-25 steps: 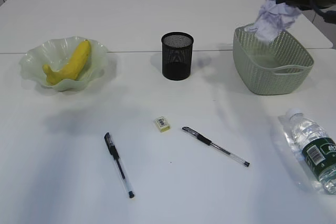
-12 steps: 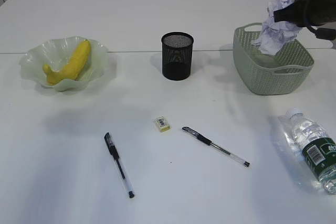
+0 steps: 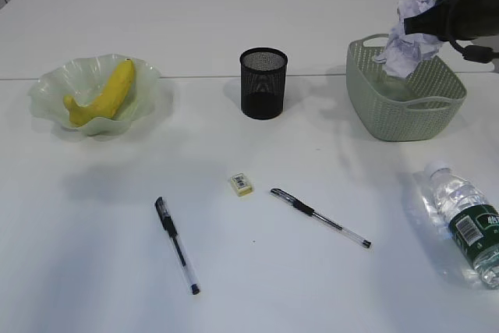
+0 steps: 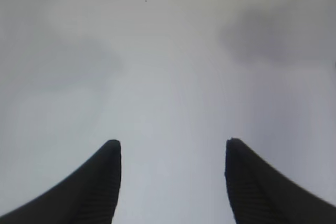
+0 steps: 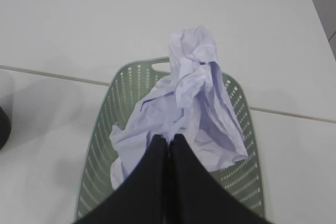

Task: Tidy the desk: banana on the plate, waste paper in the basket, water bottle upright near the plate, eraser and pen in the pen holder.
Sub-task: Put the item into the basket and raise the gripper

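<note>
- Crumpled white paper (image 3: pixel 405 37) hangs pinched in the right gripper (image 5: pixel 169 142), jaws pressed together on it, directly over the open basket (image 3: pixel 373 107)
- Step in hand, as I judge it: binning the waste paper; the next move calls for parting the jaws so the wad drops inside the rim, since it is bulky and its loose folds could catch the wall
- Basket: sage-green plastic, perforated weave, rounded corners, handle slots
- Left gripper (image 4: pixel 172 153) hangs spread and empty over bare table (image 3: pixel 234 29)
- Banana (image 3: pixel 105 95) already lies in the wavy, translucent green plate (image 3: pixel 47 87)
- Not yet sorted: the small yellow eraser (image 3: pixel 241 184), two slim clear pens (image 3: pixel 177 245) (image 3: pixel 320 217), and the ribbed clear bottle (image 3: pixel 468 224) lying on its side; the black mesh holder (image 3: pixel 263 83) stands mid-table
</note>
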You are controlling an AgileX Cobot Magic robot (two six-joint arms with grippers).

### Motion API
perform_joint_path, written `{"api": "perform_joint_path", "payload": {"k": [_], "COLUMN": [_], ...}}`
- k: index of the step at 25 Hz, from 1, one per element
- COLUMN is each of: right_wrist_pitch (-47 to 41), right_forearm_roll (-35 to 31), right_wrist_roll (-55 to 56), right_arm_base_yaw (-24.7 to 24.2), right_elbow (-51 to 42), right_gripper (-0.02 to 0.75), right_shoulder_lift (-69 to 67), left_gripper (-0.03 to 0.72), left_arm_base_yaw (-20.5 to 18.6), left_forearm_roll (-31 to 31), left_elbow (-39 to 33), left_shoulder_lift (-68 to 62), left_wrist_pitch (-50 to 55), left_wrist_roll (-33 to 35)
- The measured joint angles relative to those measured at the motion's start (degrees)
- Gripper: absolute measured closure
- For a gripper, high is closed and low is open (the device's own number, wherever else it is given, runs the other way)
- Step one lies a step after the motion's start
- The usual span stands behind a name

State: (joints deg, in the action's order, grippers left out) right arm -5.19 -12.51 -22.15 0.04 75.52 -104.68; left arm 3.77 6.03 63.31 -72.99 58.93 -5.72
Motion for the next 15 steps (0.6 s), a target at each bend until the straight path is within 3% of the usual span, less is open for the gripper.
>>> {"api": "perform_joint_path", "payload": {"k": [3,10,15], "right_wrist_pitch": [0.43,0.93,0.93], "right_forearm_roll": [0.00,0.00,-0.20], "right_wrist_roll": [0.00,0.00,0.00], "right_arm_base_yaw": [0.00,0.00,0.00], "right_elbow": [0.00,0.00,0.00], "right_gripper": [0.700,0.472,0.432], "right_shoulder_lift": [0.00,0.00,0.00], "left_gripper": [0.244,0.244,0.244], "left_arm_base_yaw": [0.00,0.00,0.00], "left_forearm_roll": [0.10,0.10,0.10], "left_elbow": [0.00,0.00,0.00], "left_shoulder_lift": [0.00,0.00,0.00], "left_wrist_pitch": [0.00,0.00,0.00], "left_wrist_roll": [0.00,0.00,0.00]}}
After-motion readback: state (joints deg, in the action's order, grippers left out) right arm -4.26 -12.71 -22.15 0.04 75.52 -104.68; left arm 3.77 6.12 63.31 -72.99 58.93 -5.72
